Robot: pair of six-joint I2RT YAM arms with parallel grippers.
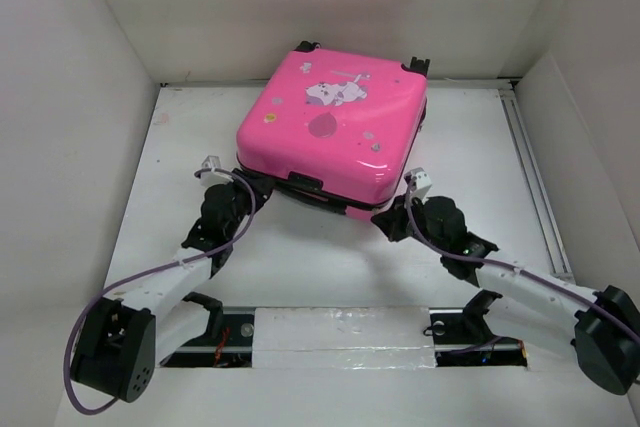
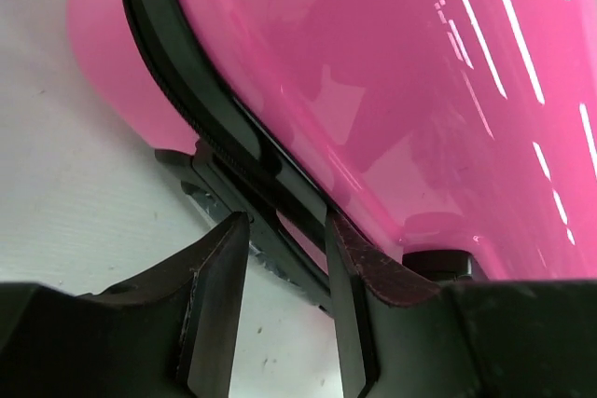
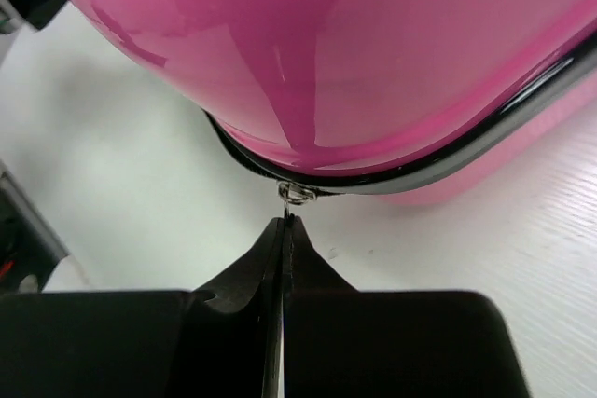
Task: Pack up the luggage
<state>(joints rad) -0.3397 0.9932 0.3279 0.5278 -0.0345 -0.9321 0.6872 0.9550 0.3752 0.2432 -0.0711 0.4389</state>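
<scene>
One closed pink luggage lay flat, printed shell up, near the middle of the far edge of the worktop, turned a little askew. At its near left corner your left gripper had its jaws part open, with the black zip seam running between them. At the near right corner your right gripper had its jaws pressed fully together, tips just under a small metal ring on the seam; whether they pinched anything, you could not tell.
</scene>
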